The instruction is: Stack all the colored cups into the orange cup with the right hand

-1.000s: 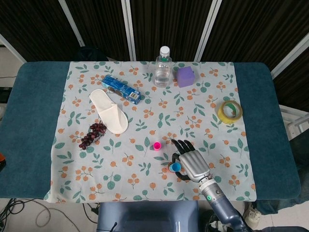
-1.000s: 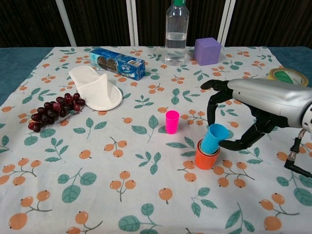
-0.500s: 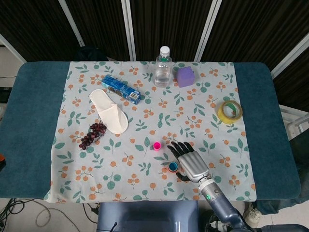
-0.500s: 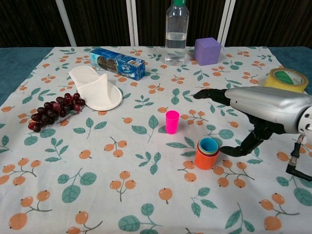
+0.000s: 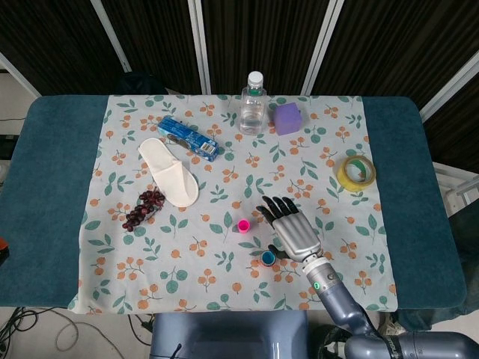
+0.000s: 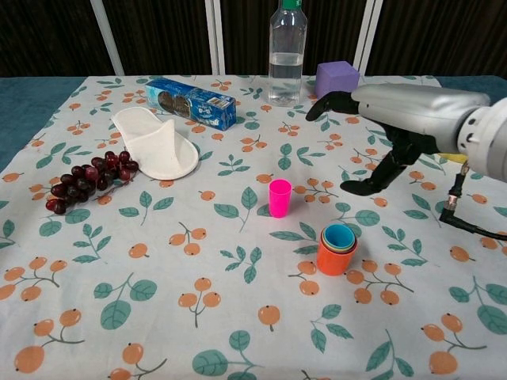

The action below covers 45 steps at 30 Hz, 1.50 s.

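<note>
The orange cup (image 6: 336,256) stands on the floral cloth with a blue cup (image 6: 339,236) nested upright inside it; from the head view the stack (image 5: 267,258) shows as a small blue ring. A pink cup (image 6: 279,197) (image 5: 243,224) stands alone, up and to the left of the stack. My right hand (image 6: 394,119) (image 5: 291,226) hovers open above the cloth, to the right of the pink cup and beyond the stack, fingers spread and holding nothing. The left hand is not in either view.
A water bottle (image 6: 287,43), purple cube (image 6: 336,78) and blue box (image 6: 191,101) lie at the back. A white slipper (image 6: 155,144) and grapes (image 6: 85,180) are at the left. A yellow tape roll (image 5: 355,173) lies at the right.
The blue cup, tilted on the orange cup's rim a second ago, has dropped fully in. My right hand has let go, risen and moved away toward the back.
</note>
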{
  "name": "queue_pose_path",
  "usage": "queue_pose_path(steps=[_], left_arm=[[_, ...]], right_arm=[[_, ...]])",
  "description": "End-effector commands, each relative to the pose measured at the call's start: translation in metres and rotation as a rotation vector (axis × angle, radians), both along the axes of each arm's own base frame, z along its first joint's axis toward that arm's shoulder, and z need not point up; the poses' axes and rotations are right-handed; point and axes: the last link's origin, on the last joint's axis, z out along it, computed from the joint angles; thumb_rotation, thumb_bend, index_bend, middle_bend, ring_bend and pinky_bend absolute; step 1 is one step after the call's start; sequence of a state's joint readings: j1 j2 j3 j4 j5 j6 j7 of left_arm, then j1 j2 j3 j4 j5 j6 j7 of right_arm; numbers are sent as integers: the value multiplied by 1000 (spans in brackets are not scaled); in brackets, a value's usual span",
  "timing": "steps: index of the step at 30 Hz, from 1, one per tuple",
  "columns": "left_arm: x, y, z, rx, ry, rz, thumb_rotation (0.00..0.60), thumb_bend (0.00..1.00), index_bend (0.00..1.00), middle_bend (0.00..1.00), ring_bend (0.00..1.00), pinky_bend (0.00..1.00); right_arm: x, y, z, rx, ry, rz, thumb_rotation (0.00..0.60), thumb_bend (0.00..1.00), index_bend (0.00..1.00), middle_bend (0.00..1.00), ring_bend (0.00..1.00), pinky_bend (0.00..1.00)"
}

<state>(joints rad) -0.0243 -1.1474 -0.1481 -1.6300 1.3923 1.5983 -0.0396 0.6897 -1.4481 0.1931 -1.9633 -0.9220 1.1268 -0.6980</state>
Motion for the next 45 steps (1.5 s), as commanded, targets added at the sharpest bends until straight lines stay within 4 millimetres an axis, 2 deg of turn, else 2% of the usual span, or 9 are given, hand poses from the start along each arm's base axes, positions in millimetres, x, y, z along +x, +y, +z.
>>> queue_pose_path(steps=[1, 7, 17, 45], left_arm=[[0, 0, 0, 1, -2, 2, 600, 755, 146, 12, 0, 0], [-1, 0, 1, 5, -8, 3, 600, 755, 146, 12, 0, 0], [-2, 1, 1, 3, -13, 6, 600, 755, 146, 12, 0, 0], [-3, 1, 2, 3, -13, 10, 600, 755, 146, 12, 0, 0]], right_arm=[[14, -13, -10, 8, 24, 8, 600, 384, 143, 0, 0, 87], [22, -28, -31, 39, 36, -46, 600, 385, 170, 0, 0, 87], [20, -41, -55, 63, 56, -103, 600, 385, 292, 0, 0, 87], [24, -44, -78, 54, 9, -107, 600, 417, 396, 0, 9, 92]])
